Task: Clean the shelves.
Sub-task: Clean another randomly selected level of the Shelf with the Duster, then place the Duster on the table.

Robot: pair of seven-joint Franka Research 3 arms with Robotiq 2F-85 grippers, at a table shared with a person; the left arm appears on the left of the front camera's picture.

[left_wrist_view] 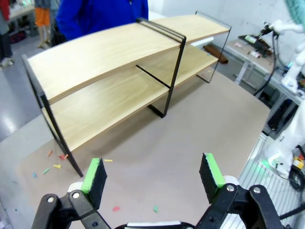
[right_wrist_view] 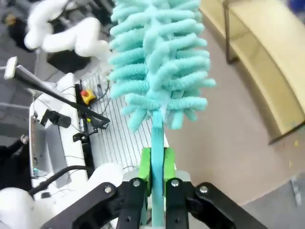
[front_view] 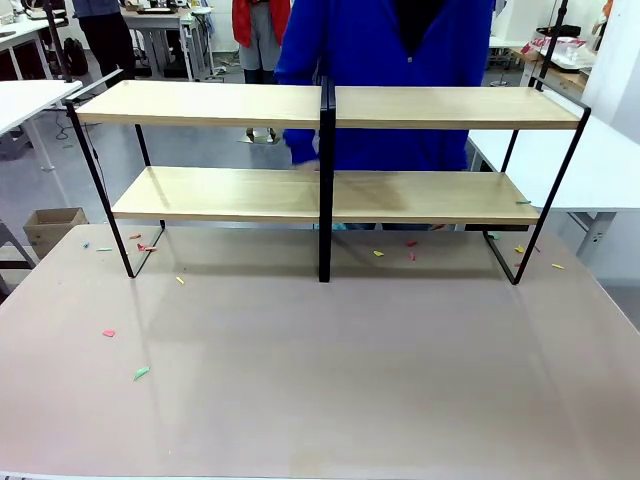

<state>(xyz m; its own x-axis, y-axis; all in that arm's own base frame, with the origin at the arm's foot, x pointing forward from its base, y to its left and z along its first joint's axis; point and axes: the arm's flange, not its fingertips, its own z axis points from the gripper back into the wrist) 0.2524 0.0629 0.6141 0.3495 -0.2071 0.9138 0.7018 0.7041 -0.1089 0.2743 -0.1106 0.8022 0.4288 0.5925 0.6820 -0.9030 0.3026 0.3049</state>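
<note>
Shelves (front_view: 215,103): two two-tier light-wood racks in black frames, standing at far side of table (front_view: 320,400), with person in blue top (front_view: 385,45) just behind. Small coloured scraps (front_view: 141,373) scattered on table around frame feet. Left hand (left_wrist_view: 153,175): green-padded fingers spread wide, holding nothing, above table near racks' end. Right hand (right_wrist_view: 157,164): pinching handle of turquoise fluffy duster (right_wrist_view: 159,62), head upright.

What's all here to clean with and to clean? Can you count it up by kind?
Shelves (two racks, four boards): 2
Duster, teal and fluffy: 1
Grippers: 2, the left gripper open and empty, the right gripper shut on the duster's handle
Person's hand, at a lower board: 1
Total: 6
</note>
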